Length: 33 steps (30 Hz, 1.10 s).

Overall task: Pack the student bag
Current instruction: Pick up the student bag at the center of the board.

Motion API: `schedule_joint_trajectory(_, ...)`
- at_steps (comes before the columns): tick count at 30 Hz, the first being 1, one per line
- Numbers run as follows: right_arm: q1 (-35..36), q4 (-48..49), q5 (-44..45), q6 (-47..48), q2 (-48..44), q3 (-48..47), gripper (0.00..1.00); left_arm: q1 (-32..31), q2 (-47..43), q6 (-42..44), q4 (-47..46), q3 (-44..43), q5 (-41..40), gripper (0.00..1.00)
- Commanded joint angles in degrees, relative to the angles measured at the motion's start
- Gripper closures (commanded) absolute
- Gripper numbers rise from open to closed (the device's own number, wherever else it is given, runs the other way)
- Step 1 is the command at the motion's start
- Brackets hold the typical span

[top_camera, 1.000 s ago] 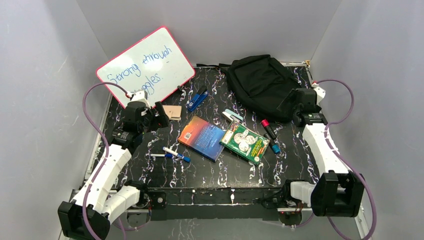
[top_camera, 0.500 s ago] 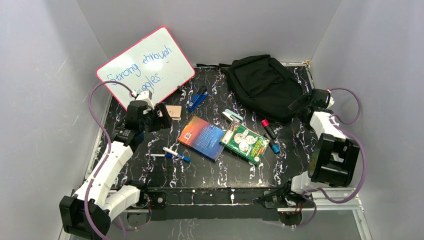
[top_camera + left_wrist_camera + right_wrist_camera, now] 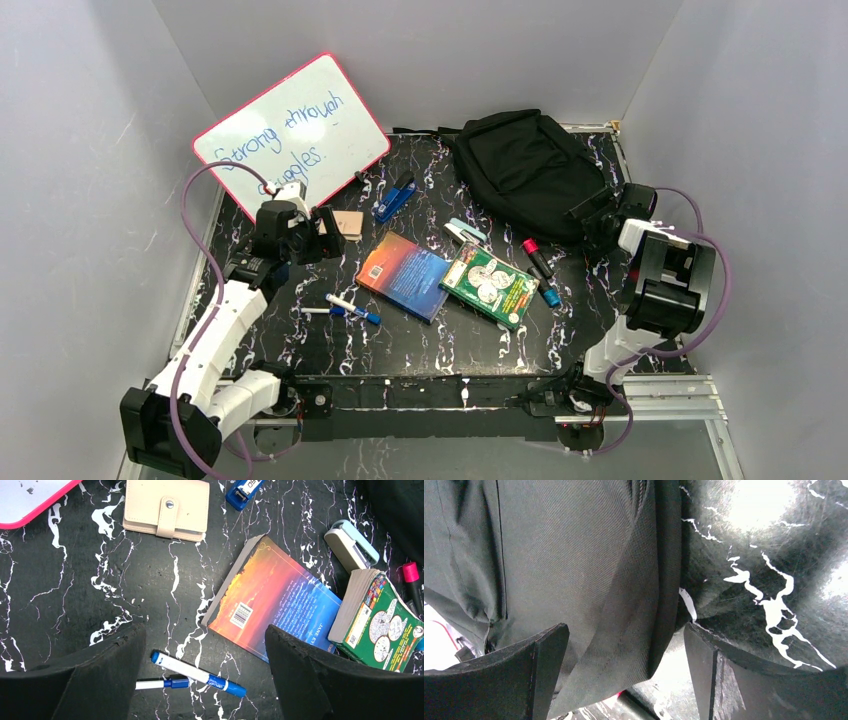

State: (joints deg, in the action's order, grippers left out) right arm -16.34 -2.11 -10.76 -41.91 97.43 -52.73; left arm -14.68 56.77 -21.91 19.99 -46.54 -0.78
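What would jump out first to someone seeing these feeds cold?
The pink-framed whiteboard with blue handwriting stands out at the far left. The black student bag slumps at the far right, the open right gripper over its edge. An orange-blue book and a green book lie mid-table.

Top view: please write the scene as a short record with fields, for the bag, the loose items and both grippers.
bag: student bag, far right of table
outside bag: whiteboard, orange book, green book, wallet, blue marker
left gripper: open, empty, above the table near the blue marker
right gripper: open around the bag's edge, not closed on it
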Motion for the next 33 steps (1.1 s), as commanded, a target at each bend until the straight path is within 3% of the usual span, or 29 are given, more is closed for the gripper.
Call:
schedule_joint_trajectory(1, -0.91, 2.39, -3.2, -2.69, 1.8, -1.53, 0.08, 0.44, -0.34, 0.24, 0.7, -0.65, 0.57, 0.15)
schedule_joint_trajectory(7, -2.13, 5.04, -5.22, -5.25, 4.43, -0.89, 0.31, 1.1, 0.48, 0.09, 0.52, -0.74, 2.61, 0.15)
schedule_joint_trajectory(15, -2.91, 13.63, -12.67, -4.78, 4.39, -0.72, 0.82, 2.98, 0.62, -0.15, 0.12, -0.57, 4.08, 0.15)
schedule_joint_trajectory(19, -2.7, 15.68, -14.28, -3.12, 0.81, -2.74, 1.0, 3.95, 0.58, -0.24, -0.23, -0.31, 5.16, 0.15)
schedule_joint_trajectory(25, 0.32, 7.26, -13.05, 5.86, -4.8, -14.59, 1.0, 4.47, 0.32, -0.24, -0.76, 0.01, 5.91, 0.15)
schedule_joint_trajectory(33, 10.57, -7.1, -2.71, 19.89, -7.6, -33.09, 1.0, 4.84, -0.87, -0.24, -0.9, 0.31, 5.25, 0.12)
